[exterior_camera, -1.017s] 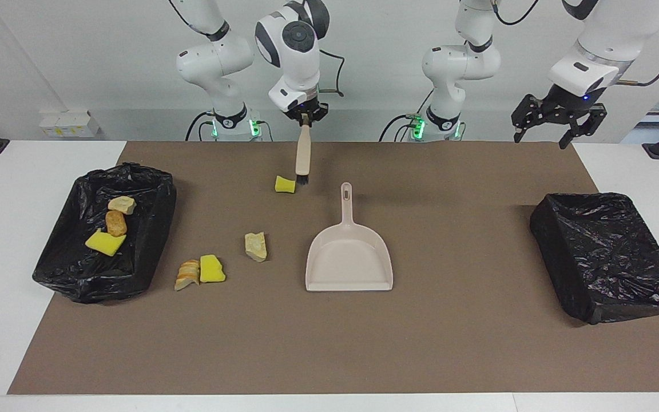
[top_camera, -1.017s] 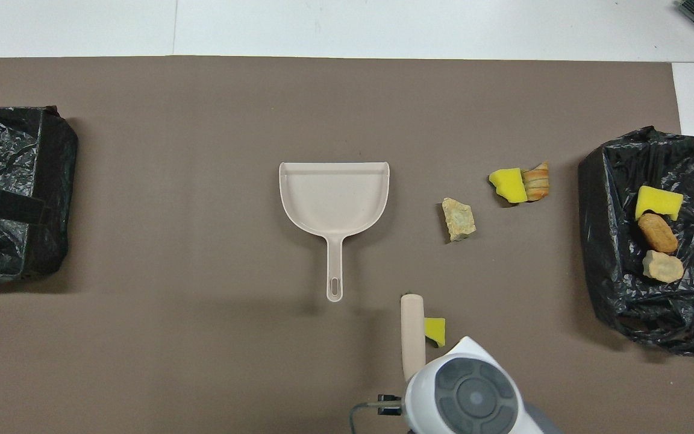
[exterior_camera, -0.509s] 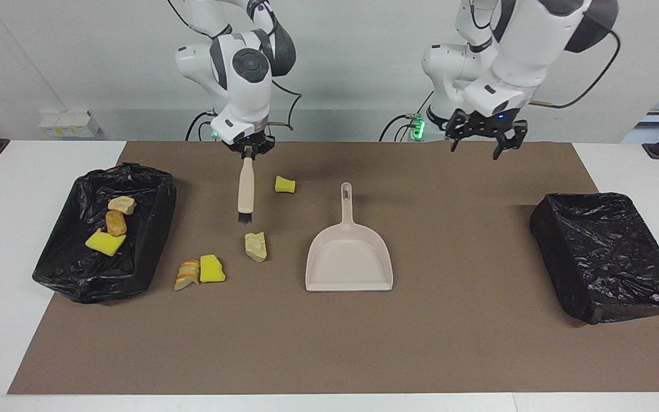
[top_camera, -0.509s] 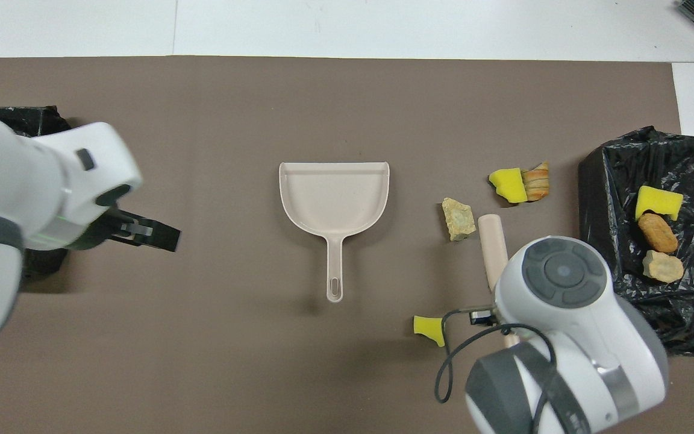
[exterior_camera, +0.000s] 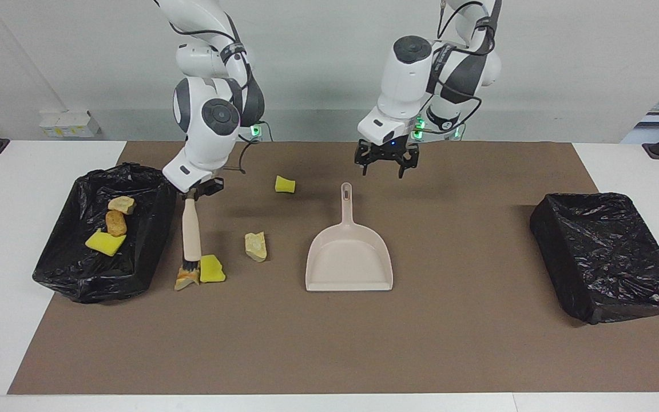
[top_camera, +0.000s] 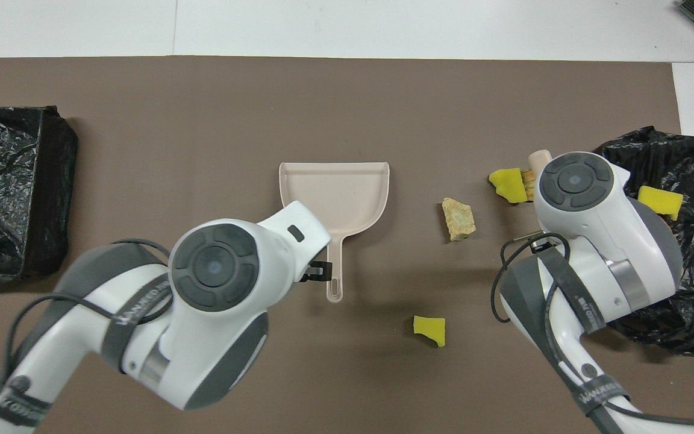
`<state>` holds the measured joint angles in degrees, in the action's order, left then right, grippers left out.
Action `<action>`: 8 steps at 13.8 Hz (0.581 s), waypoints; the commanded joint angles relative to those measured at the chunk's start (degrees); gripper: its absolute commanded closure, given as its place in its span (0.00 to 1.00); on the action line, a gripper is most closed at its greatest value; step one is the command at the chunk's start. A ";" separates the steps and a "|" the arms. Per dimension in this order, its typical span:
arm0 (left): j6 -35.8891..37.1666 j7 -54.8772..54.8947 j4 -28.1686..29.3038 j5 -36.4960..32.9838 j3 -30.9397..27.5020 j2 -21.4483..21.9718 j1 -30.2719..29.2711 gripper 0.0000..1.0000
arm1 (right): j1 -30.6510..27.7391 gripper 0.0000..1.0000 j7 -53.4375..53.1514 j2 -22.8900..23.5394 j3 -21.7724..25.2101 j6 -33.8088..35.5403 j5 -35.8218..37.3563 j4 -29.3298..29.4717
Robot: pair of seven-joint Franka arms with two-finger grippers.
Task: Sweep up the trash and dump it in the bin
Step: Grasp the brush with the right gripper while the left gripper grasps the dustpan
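My right gripper is shut on a beige hand brush. The brush's bristles touch a golden-brown bread-like scrap, beside a yellow chunk. A tan lump lies between them and the beige dustpan. Another yellow chunk lies nearer to the robots. My left gripper is open and empty, in the air close by the end of the dustpan's handle. In the overhead view the right arm hides its gripper's tips.
A black-lined bin at the right arm's end holds three scraps: a tan lump, a brown lump and a yellow chunk. A second black-lined bin stands at the left arm's end. A brown mat covers the table.
My right gripper carried the brush from the yellow chunk near the robots out to the bread-like scrap beside the bin. My left gripper swung in from its end to the dustpan's handle.
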<state>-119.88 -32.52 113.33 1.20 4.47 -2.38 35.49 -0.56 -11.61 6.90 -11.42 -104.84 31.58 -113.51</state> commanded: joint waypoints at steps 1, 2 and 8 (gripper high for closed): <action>-6.05 -2.28 -0.48 -0.41 -1.22 -6.04 3.87 0.00 | -3.03 1.00 -0.25 6.61 -0.80 -3.07 6.45 4.17; -6.41 -2.55 -0.57 -0.67 -1.31 -7.89 5.01 0.00 | -3.48 1.00 -2.69 8.81 -0.80 -4.04 8.56 5.04; -10.63 -5.54 -0.40 -0.67 -1.22 -10.28 5.11 0.00 | -4.01 1.00 -6.34 9.97 -1.33 -6.95 8.24 2.34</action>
<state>-128.85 -36.47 113.16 1.19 4.13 -11.56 39.52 -3.85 -18.58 17.85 -11.91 -110.95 40.11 -109.75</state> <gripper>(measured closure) 0.000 0.740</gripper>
